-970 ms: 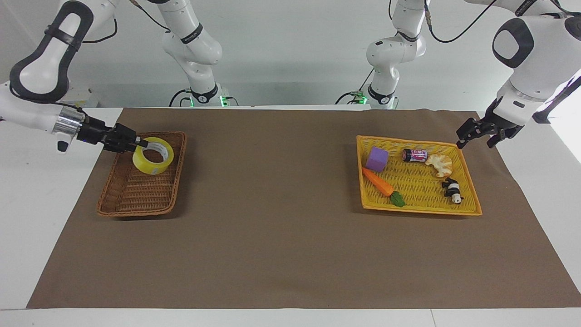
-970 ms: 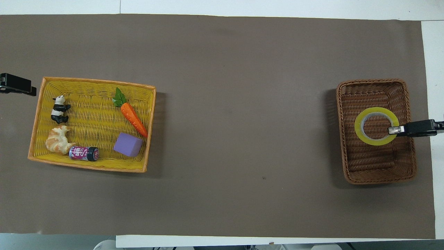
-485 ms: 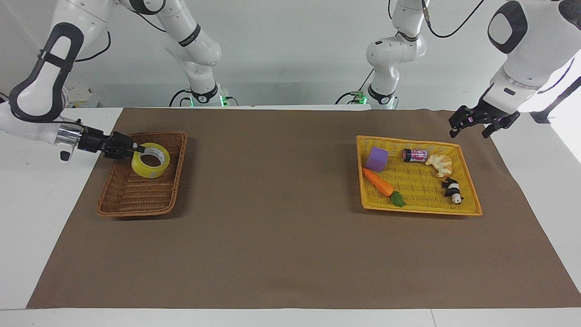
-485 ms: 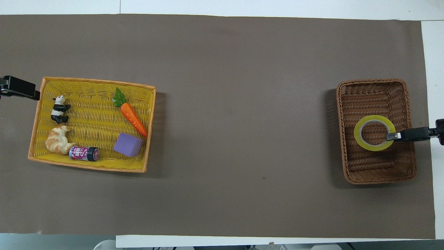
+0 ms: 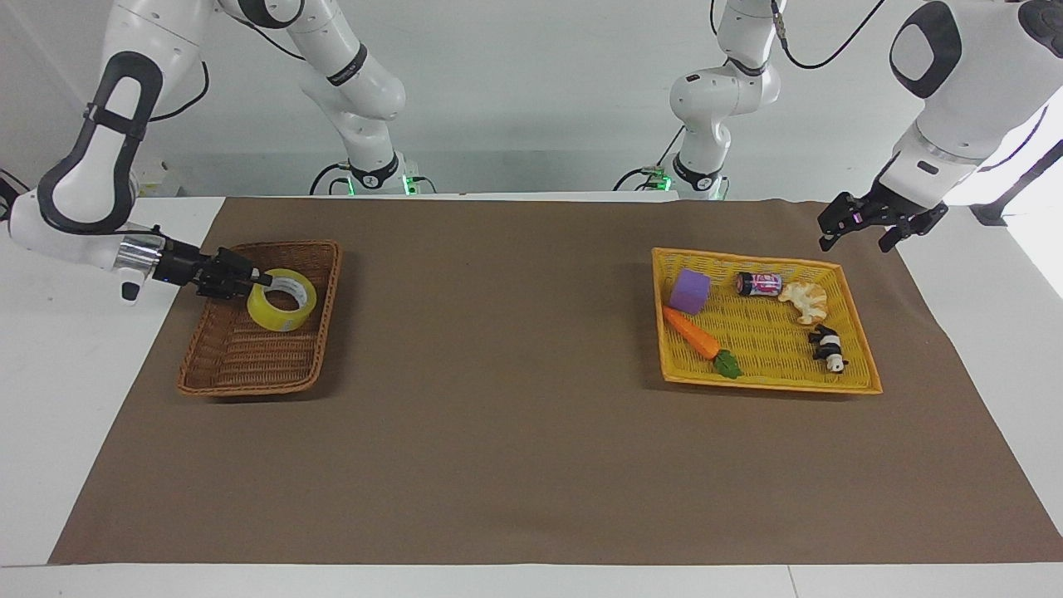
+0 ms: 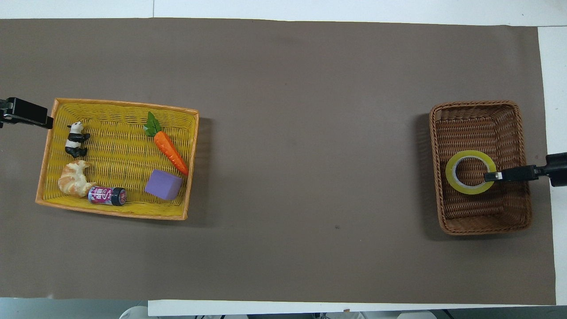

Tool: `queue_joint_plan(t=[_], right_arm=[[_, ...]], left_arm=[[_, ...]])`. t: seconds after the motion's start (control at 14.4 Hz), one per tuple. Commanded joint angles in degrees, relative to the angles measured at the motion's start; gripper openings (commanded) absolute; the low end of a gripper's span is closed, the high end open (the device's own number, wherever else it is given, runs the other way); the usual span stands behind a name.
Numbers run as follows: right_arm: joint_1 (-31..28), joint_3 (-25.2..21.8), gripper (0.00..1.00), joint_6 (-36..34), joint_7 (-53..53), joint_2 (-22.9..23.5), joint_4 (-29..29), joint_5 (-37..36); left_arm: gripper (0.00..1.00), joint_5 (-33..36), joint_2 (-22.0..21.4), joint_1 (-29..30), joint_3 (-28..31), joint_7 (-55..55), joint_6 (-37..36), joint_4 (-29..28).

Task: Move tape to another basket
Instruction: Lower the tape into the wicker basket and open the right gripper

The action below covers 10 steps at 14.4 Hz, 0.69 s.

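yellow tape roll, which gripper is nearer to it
Right. The right gripper grips the yellow tape roll over the brown wicker basket; the left gripper waits by the yellow tray.

I see a yellow tape (image 5: 282,300) in a brown woven basket (image 5: 249,365). My other tray (image 5: 768,378) is bright yellow, holding an orange carrot (image 5: 691,331), a purple block (image 5: 690,291) and a black-and-white panda (image 5: 827,346).

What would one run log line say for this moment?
right gripper: shut on tape, in brown basket | left gripper: open, waiting beside yellow basket
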Motion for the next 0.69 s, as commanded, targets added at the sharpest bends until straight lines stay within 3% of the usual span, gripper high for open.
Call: queue_joint_plan(t=[0.0, 0.21, 0.35, 0.42, 0.48, 0.55, 0.62], right_arm=[[0.17, 0.17, 0.00, 1.54, -2.12, -0.80, -1.34, -1.08], [0.17, 0.17, 0.00, 2.43, -2.57, -0.89, -1.96, -1.52], [0.26, 0.17, 0.15, 2.43, -2.57, -0.89, -1.79, -2.13], [0.26, 0.17, 0.33, 2.43, -2.48, -0.89, -1.70, -2.31], [0.26, 0.25, 0.74, 2.34, -2.48, -0.89, -1.35, -2.48], [0.26, 0.25, 1.00, 2.17, -2.48, -0.80, -0.91, -2.48], [0.43, 0.34, 1.00, 1.90, -2.39, -0.72, 0.14, -2.57]], left_arm=[[0.99, 0.40, -0.49, -0.50, -0.03, -0.52, -1.10, -0.28], [0.99, 0.40, -0.49, 0.47, 0.23, -0.61, -1.02, -0.28], [0.99, 0.40, -0.49, 0.64, 0.50, -0.61, -1.11, -0.28], [0.99, 0.40, -0.49, 0.56, 0.50, -0.61, -1.11, -0.28], [0.99, 0.40, -0.49, 0.47, 0.50, -0.61, -1.11, -0.28], [0.99, 0.40, -0.49, 0.47, 0.50, -0.61, -1.02, -0.28], [0.99, 0.40, -0.49, 0.47, 0.41, -0.61, -1.02, -0.28]])
